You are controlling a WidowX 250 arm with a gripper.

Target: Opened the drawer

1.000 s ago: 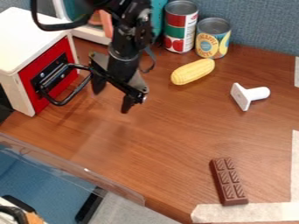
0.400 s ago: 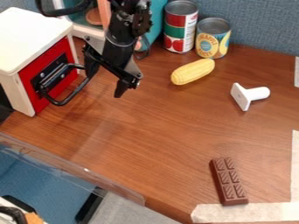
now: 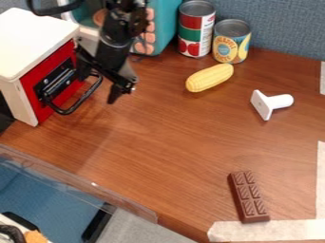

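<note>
The gripper [image 3: 97, 86] hangs at the upper left, in front of the white box with the red front. Its two fingers stand apart, open, one close to the red face and the other on the outer side of the handle. The drawer's red front [image 3: 30, 79] looks flush with the box's white frame. A black bar handle [image 3: 79, 103] juts out from it over the table, its far end passing between the fingers. Whether a finger touches the handle, I cannot tell.
Behind the gripper stands a teal and pink toy [image 3: 166, 23]. Two cans [image 3: 197, 29], a corn cob [image 3: 209, 78] and a white knob-like piece [image 3: 273, 102] lie or stand to the right. A chocolate bar [image 3: 248, 197] lies near the front edge.
The gripper has moved left and up in the view, closer to the red front and the handle's far end. The box, the handle and the loose objects have stayed in place.
</note>
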